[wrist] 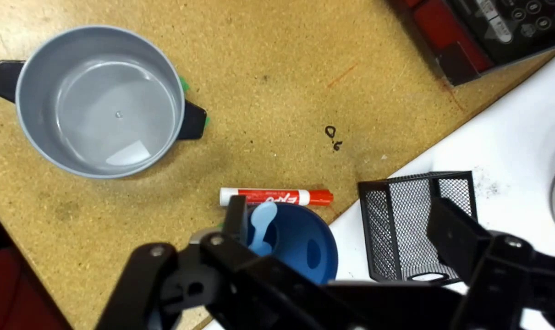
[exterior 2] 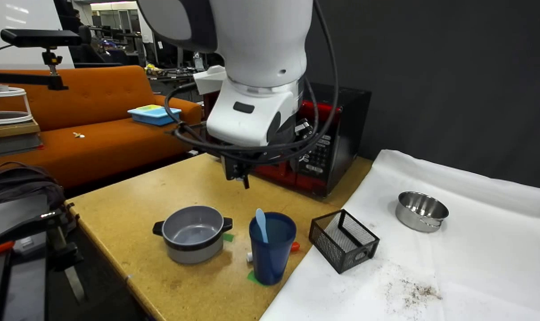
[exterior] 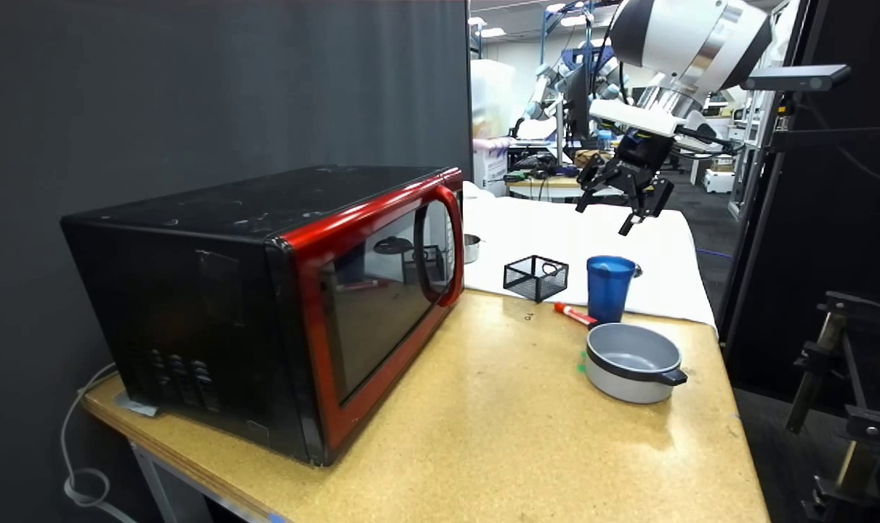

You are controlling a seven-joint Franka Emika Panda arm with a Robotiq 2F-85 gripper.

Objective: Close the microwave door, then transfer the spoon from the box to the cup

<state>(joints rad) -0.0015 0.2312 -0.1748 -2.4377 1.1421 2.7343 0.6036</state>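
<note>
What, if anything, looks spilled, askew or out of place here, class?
In an exterior view, dark specks lie scattered on the white sheet near the black wire box. They stand out against the pale surface like spilled dirt, though what they are is unclear.

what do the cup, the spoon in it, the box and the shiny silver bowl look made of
Cup: probably plastic, smooth with a mild sheen and even blue colour.
Spoon: likely plastic too, smooth pale blue without metallic glint.
Box: open black mesh, probably coated metal wire, as its fine grid shows.
Shiny silver bowl: polished metal, perhaps steel, judging by its mirror-like reflections.
</note>
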